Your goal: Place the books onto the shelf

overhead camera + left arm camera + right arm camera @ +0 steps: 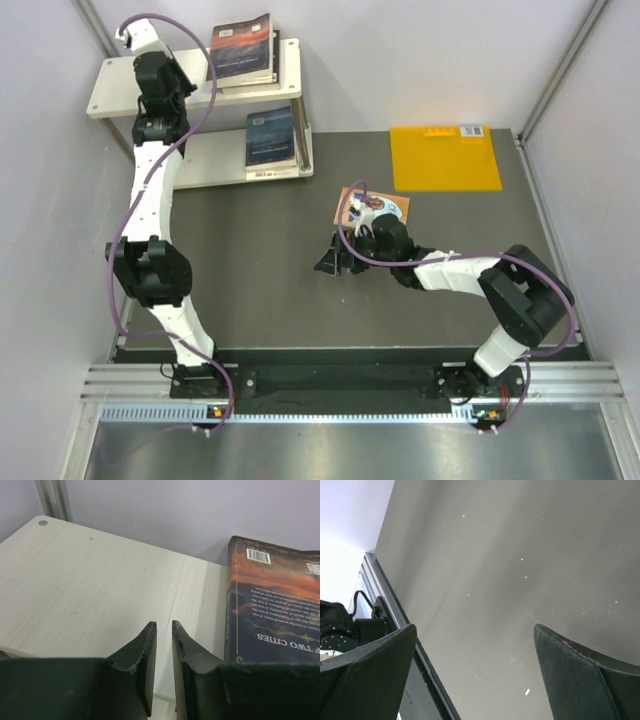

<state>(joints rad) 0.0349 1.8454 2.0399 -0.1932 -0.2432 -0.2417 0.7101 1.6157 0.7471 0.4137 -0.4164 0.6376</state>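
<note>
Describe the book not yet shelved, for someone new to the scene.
On the dark table, look right of the shelf, near the near-left corner of the flat orange sheet. The book lies there, partly under the right arm. It is the only book off the shelf, orange-brown with a blue-white picture.

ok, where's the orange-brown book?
Top view: the orange-brown book lies on the table right of centre, beside the orange-yellow sheet, partly under the right arm.

Bright, even light throughout; shadows soft, focus mostly sharp.
</note>
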